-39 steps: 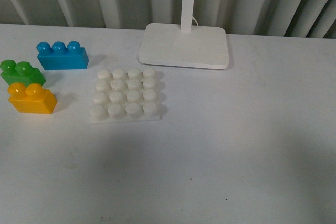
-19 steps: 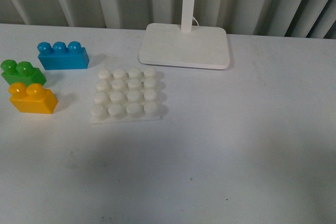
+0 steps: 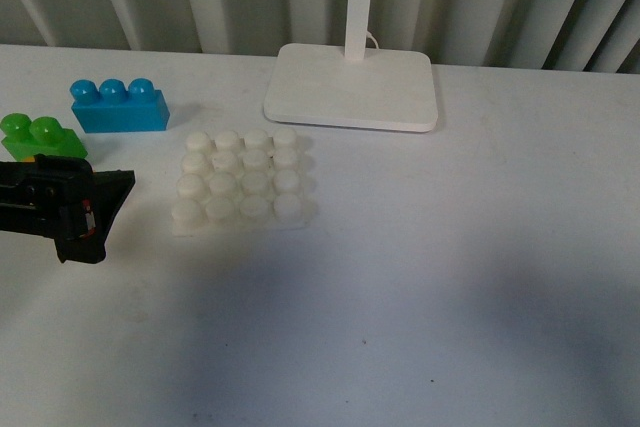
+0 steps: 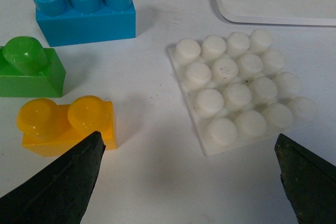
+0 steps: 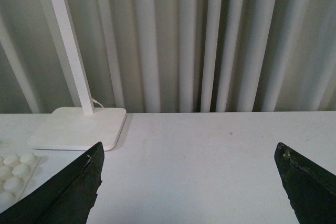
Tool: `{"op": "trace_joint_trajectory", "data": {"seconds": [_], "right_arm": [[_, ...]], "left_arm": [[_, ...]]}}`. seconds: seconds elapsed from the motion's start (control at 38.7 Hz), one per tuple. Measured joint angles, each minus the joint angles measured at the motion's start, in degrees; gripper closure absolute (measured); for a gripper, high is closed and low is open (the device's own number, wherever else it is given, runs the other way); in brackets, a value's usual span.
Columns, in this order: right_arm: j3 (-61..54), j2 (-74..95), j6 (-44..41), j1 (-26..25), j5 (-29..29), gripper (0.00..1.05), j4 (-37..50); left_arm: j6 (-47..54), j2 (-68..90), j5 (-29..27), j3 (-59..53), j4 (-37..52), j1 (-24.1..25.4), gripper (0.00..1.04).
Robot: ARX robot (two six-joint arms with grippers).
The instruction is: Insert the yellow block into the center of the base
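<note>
The yellow block [image 4: 65,127], with two round studs, lies on the white table beside the left finger of my left gripper [image 4: 189,141]. That gripper is open and empty, over bare table between the block and the base [image 4: 241,87]. In the front view my left gripper [image 3: 105,215] reaches in from the left edge and covers almost all of the yellow block. The white studded base [image 3: 240,182] lies just right of it, with nothing on it. My right gripper [image 5: 189,148] is open and empty above bare table, and a corner of the base [image 5: 16,174] shows in its view.
A green two-stud brick [image 3: 40,135] and a blue three-stud brick [image 3: 118,107] sit behind the yellow block. The white lamp foot [image 3: 350,87] with its upright post stands behind the base. A corrugated grey wall closes off the back of the table.
My left gripper has come into the front view from the left and now covers the yellow block. The bricks and the base have not moved.
</note>
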Motion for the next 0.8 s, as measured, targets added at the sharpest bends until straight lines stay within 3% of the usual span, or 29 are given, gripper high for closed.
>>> {"op": "trace_joint_trajectory", "data": {"seconds": [0.8], "right_arm": [[0.0,0.0,0.0,0.0,0.0,0.09,0.0]], "left_arm": [[9.5,8.1,-4.1,11.2,-8.4,7.8,0.06]]}}
